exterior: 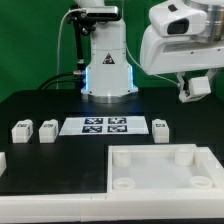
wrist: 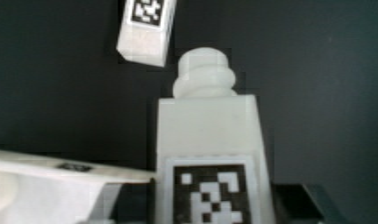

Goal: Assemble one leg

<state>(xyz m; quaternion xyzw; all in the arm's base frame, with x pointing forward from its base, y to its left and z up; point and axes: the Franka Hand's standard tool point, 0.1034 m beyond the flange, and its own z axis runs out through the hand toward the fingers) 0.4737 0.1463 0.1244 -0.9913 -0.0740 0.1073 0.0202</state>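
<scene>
Gripper (exterior: pixel 196 90) sits up at 2 o'clock in the exterior view, well above the table. The wrist view settles the grip: the jaws are clamped on the leg (wrist: pixel 211 130), with dark fingers (wrist: pixel 310 205) flanking its tagged end. The knobbed tip (wrist: pixel 204 72) points out sideways from the grip, so the task's leg is in hand and in the air, not on the table.

Down at 5 o'clock lies the tray (exterior: pixel 140 150), with a corner socket (exterior: pixel 181 156) near its back rim. There are 3 spare legs (exterior: pixel 46 131) on the table. 2 of them are out at 9 o'clock, and 1 is just at 3 o'clock of the marker board (exterior: pixel 105 126).

This reads as the carry to a socket, with the seating not yet begun. To do it well:
- Turn the leg plumb, tip leading.
- Centre the tip over 1 socket before any descent; the rounded tip should forgive a small miss but not a tilt.
- Go down slowly and stay clear of the tray rim.
- The tip looks ridged, so it probably wants a turn once it is in, though the frames are too soft to be sure.
- The hold is at the tagged end only, so side load could lever the leg askew. Press straight along its axis.

A spare leg also shows past the tip in the wrist view, so keep the path off it.
</scene>
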